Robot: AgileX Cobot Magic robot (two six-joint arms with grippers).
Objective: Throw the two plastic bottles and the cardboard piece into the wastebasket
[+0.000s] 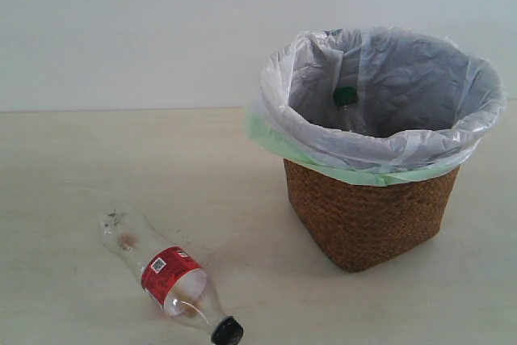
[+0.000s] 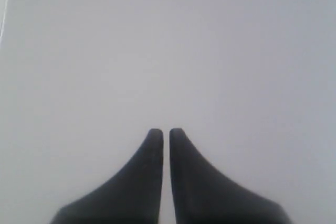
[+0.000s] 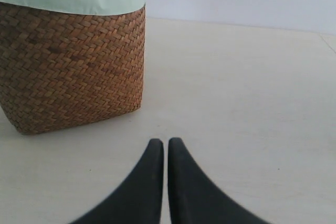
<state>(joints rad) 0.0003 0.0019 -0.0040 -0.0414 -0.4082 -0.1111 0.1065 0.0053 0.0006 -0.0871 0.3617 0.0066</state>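
Here, I'm holding left hand [image 2: 166,132] and right hand [image 3: 166,142] pinched together, empty; a bottle [image 1: 166,274] is lying apart from the basket [image 1: 367,216].

No text is legible: the red label [image 1: 168,272] on the clear plastic bottle with a black cap [image 1: 187,291] shows only a blurred white patch.

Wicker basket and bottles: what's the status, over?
Left claw and right claw shut, empty. Green-capped clear plastic bottle inside bag-lined brown wicker basket; red-labelled black-capped clear bottle lying on pale table. Cardboard not seen.
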